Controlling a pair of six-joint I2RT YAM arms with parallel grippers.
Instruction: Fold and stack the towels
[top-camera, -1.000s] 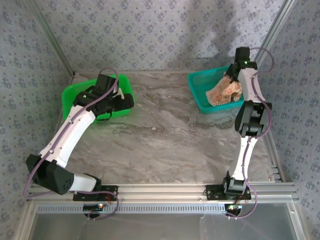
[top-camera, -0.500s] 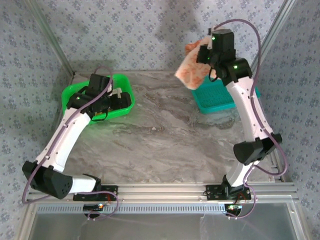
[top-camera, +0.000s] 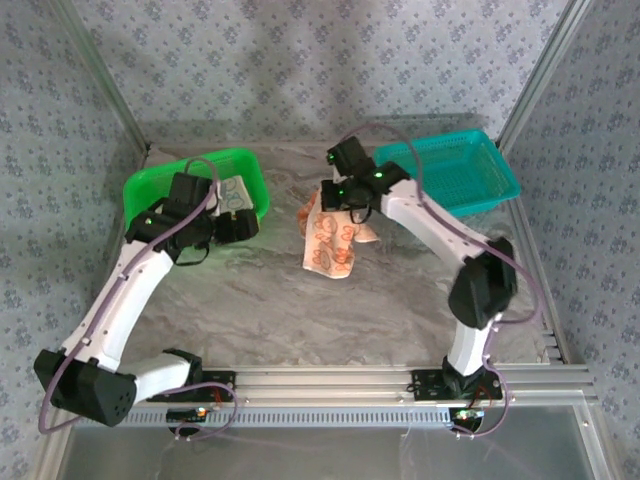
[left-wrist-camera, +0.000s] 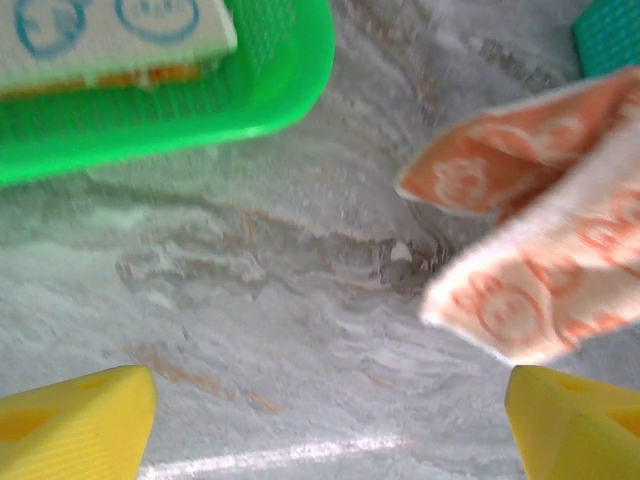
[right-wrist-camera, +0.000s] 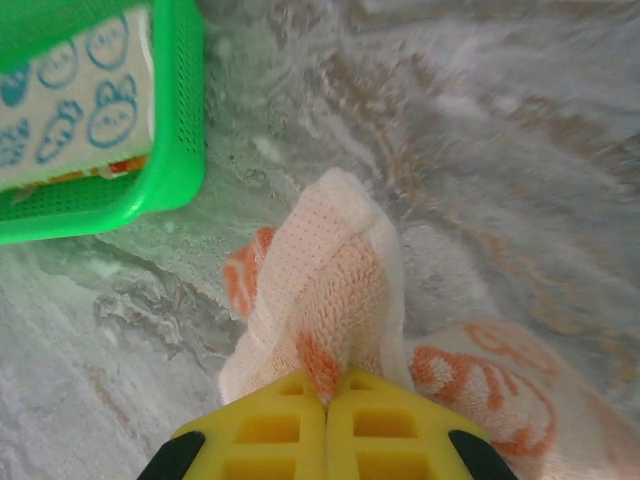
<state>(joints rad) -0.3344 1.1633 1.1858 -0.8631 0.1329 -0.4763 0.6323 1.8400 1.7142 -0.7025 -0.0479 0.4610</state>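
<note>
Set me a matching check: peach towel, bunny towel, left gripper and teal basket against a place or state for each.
Things:
1. peach towel
2. bunny towel
3. left gripper
4. teal basket

Places or states:
A. open, over the table
B. at the table's far right
C. pinched in the right gripper
D. folded in the green basket

Pairs: 1-C, 2-D, 3-A, 4-B.
</note>
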